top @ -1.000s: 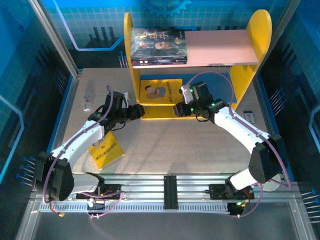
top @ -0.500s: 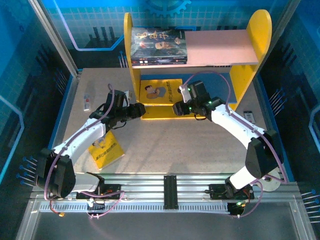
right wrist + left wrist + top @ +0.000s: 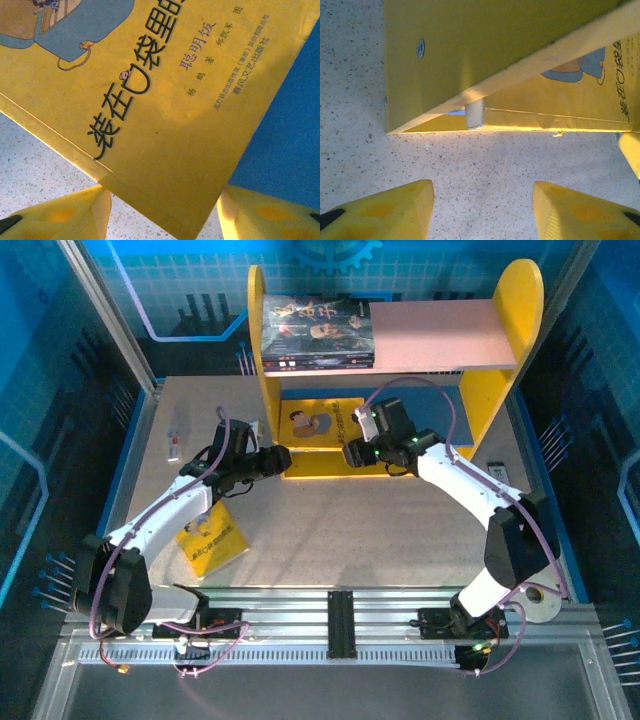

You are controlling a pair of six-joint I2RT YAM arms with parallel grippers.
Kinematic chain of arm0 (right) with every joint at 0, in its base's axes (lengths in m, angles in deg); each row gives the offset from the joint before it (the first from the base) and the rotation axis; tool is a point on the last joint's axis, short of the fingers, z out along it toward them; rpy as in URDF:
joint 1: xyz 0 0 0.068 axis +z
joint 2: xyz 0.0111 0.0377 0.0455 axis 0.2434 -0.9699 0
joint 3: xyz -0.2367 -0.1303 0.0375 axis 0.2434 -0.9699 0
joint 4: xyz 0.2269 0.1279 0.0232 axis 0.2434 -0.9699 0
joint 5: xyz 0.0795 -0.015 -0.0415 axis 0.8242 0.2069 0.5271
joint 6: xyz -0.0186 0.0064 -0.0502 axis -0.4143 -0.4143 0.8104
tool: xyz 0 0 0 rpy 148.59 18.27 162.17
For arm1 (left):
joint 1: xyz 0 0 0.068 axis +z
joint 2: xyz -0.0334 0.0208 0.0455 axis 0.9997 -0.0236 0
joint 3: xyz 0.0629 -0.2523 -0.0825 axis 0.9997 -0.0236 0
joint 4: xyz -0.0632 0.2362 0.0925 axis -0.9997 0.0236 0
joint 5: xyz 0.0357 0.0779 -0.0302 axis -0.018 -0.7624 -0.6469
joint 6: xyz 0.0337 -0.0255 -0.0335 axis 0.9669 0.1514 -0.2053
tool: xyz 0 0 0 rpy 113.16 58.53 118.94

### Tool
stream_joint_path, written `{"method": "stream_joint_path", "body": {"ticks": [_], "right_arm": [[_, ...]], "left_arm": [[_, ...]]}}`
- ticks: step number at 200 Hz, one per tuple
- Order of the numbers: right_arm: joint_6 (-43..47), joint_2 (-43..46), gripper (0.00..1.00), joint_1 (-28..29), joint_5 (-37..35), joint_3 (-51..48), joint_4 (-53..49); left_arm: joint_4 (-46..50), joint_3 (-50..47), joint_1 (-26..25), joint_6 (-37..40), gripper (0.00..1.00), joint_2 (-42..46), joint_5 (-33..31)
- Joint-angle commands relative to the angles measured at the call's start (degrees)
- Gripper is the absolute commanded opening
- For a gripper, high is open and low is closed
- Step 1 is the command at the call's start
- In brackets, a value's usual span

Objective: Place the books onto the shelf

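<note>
Dark books (image 3: 318, 332) and 1 yellow book (image 3: 318, 422) are sitting on the shelf (image 3: 520, 300); a second yellow book (image 3: 212, 538) is waiting on the bench (image 3: 380, 530) before it. Left claw (image 3: 284, 460) and right claw (image 3: 351, 453) are gaping open.

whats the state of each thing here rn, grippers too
shelf, upright
dark books, stacked flat on the pink upper board
shelved yellow book, lying flat on the blue lower board, near corner between the right gripper's fingers
loose yellow book, lying flat on the table
left gripper, open, empty
right gripper, open, astride that book corner
</note>
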Motion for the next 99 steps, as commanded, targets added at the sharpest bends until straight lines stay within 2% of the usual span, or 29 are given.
{"method": "stream_joint_path", "body": {"ticks": [1, 99], "right_arm": [[0.8, -0.98, 0.59, 0.77, -0.77, 2.5, -0.66], [1.16, -2.43, 0.53, 0.78, -0.76, 4.35, -1.02]], "left_arm": [[-0.38, 2.15, 0.49, 1.77, 0.55, -0.59, 0.99], [0.15, 2.5, 0.49, 2.12, 0.55, -0.53, 0.85]]}}
